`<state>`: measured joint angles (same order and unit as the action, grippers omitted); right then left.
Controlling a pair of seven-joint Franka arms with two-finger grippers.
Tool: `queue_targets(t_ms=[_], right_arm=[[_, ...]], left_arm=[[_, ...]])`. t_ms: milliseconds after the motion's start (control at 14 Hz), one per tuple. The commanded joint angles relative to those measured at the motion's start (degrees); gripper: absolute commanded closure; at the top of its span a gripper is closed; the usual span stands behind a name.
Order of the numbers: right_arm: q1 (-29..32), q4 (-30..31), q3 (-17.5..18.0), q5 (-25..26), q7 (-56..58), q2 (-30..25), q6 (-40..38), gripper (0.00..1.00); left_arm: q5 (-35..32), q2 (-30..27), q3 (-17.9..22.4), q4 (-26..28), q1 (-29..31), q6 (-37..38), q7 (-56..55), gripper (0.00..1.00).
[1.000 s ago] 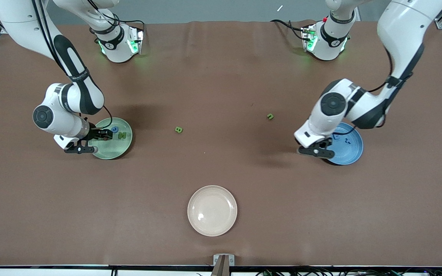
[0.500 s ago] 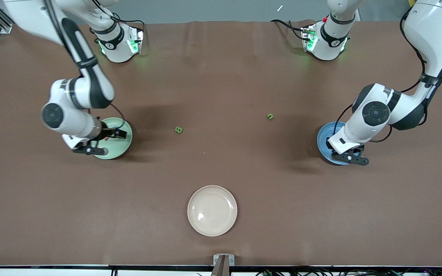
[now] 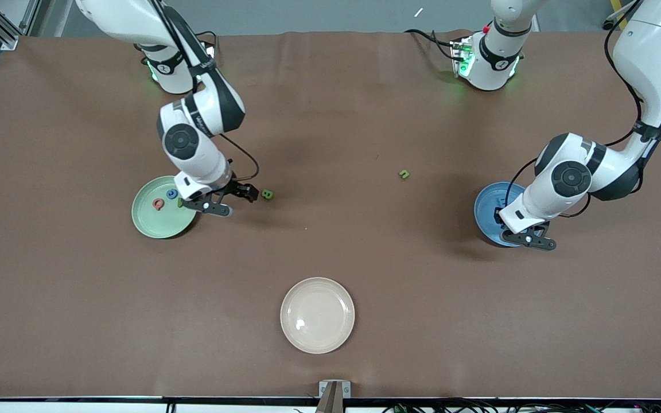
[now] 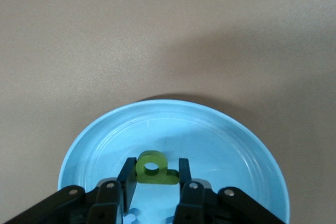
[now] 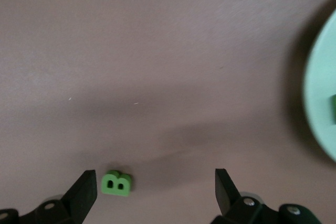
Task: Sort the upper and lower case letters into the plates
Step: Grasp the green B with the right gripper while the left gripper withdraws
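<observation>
You've got 3 plates: 1 mint plate [image 3: 152, 226], 1 blue plate [image 3: 486, 215], 1 cream plate [image 3: 317, 315].

Letters you can count: 6 total. That's 3 in the mint plate: 1 red letter [image 3: 158, 204], 1 blue letter [image 3: 172, 195], 1 green letter [image 3: 180, 202], partly hidden. Another 2 lie loose on the table [image 3: 330, 252]: 1 green B [image 3: 267, 194], 1 green n [image 3: 404, 174]. Plus 1 olive letter [image 4: 152, 168] over the blue plate. Pale bits under it can't be counted.

Grippers: 2, i.e. 1 left gripper [image 4: 155, 179], 1 right gripper [image 3: 240, 201].
</observation>
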<state>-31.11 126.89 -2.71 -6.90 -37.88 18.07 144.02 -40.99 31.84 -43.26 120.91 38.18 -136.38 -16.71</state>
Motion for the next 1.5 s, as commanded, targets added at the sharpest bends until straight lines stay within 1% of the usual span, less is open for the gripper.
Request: queue_targets(t_ms=[0,357,500,571,643,714,786,857,929,1071,1214,1357,1429], right_arm=[[-2.5,0.4,-0.7,-0.4,-2.9,2.6,4.0,0.06],[-6.2,0.4,-0.7,-0.4,-8.4,5.7,8.5,0.13],[-7.2,0.4,-0.7,-0.4,-10.2,5.8,8.5,0.15],[-7.6,0.4,-0.7,-0.3,-10.7,6.0,8.5,0.17],[-8.0,0.5,-0.7,-0.3,-10.8,6.1,8.6,0.2],[-8.1,0.5,-0.8,-0.3,-10.8,6.5,8.6,0.23],[-8.1,0.6,-0.8,-0.3,-10.8,6.6,9.0,0.26],[-8.2,0.6,-0.8,-0.3,-11.2,6.8,9.2,0.27],[-8.4,0.6,-0.8,-0.3,-11.4,7.0,9.3,0.29],[-8.5,0.6,-0.8,-0.3,-11.5,7.2,9.3,0.35],[-8.5,0.6,-0.8,-0.3,-11.5,7.2,9.2,0.49],[-8.4,0.6,-0.8,-0.2,-11.5,7.2,9.1,0.72],[-8.4,0.6,-0.8,-0.2,-11.5,7.2,9.1,0.8]], left_arm=[[-2.1,1.6,-0.4,0.2,1.4,-1.2,0.6,0.82],[-3.7,2.9,0.4,0.3,1.6,-1.2,0.6,0.82],[-3.7,3.2,0.4,0.3,1.6,-1.2,0.5,0.8],[-3.7,3.2,0.4,0.3,1.6,-1.2,0.6,0.77],[-3.7,3.0,0.4,0.3,1.6,-1.2,0.7,0.7],[-3.7,2.6,0.3,0.3,1.6,-1.2,0.7,0.45],[-3.7,2.3,0.2,0.2,1.6,-1.0,0.8,0.02],[-3.7,2.0,-0.1,0.2,1.6,-0.6,0.8,0.0],[-3.3,1.2,-0.5,0.2,1.6,-0.1,0.8,0.0],[-2.4,-0.4,-2.9,0.2,1.7,2.3,0.7,0.0],[0.1,-2.0,-6.5,0.1,2.0,6.6,0.1,0.0],[4.3,-2.9,-9.3,-0.8,2.0,9.9,-0.8,0.0],[5.6,-3.0,-10.8,-1.4,2.0,11.0,-2.4,0.0]])
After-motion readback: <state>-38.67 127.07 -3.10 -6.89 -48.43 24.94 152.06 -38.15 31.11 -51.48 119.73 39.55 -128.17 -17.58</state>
